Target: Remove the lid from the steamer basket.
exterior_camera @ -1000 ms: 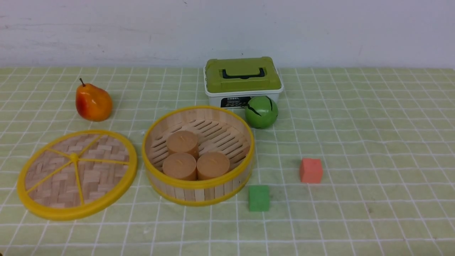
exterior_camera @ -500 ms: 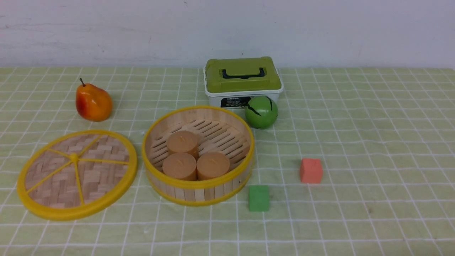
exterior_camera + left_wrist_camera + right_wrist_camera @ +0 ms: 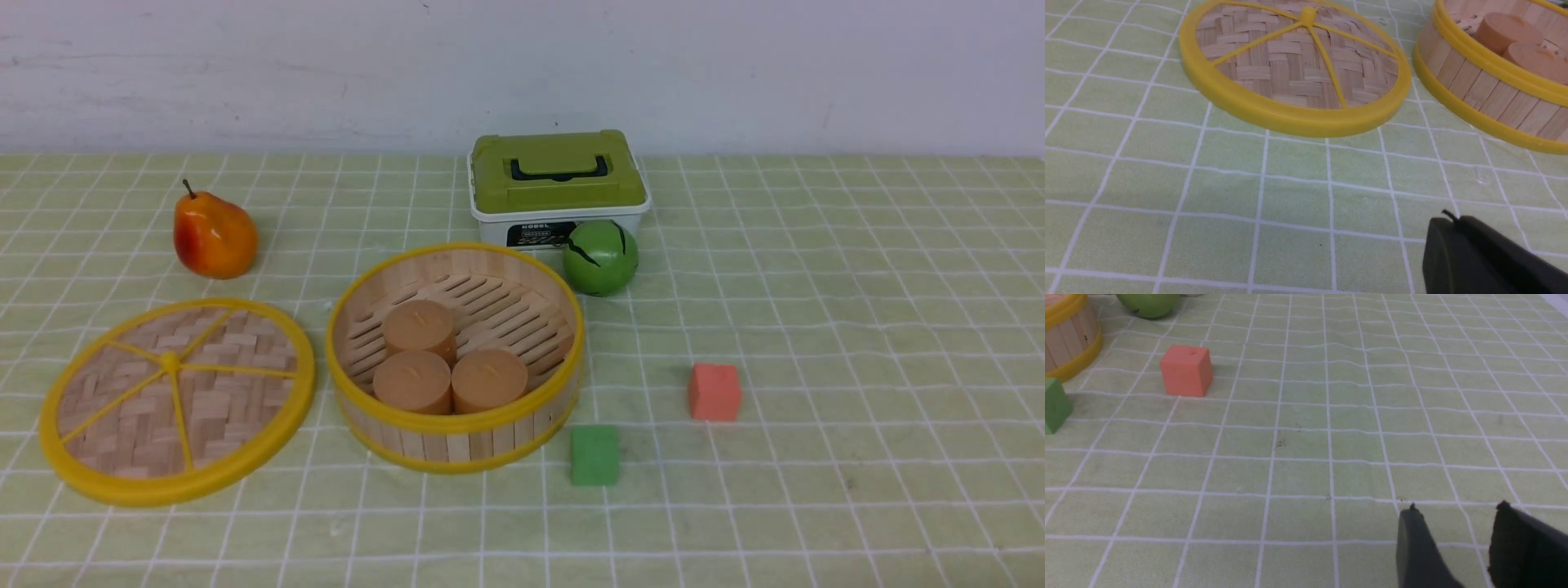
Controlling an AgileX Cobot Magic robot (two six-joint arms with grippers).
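A black label (image 3: pixel 540 234) on the front of the white box (image 3: pixel 522 224), upper middle of the front view, reads "MODEL"; the smaller print below it is too blurred to read.

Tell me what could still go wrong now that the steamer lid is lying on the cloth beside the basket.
1. The woven wooden lid with the yellow rim lies close beside the round slatted steamer basket; a careless arm sweep might nudge either.
2. The basket is uncovered, so its three tan cylinders are exposed to knocks.
3. The small green cube sits near the basket's wall and could get bumped.
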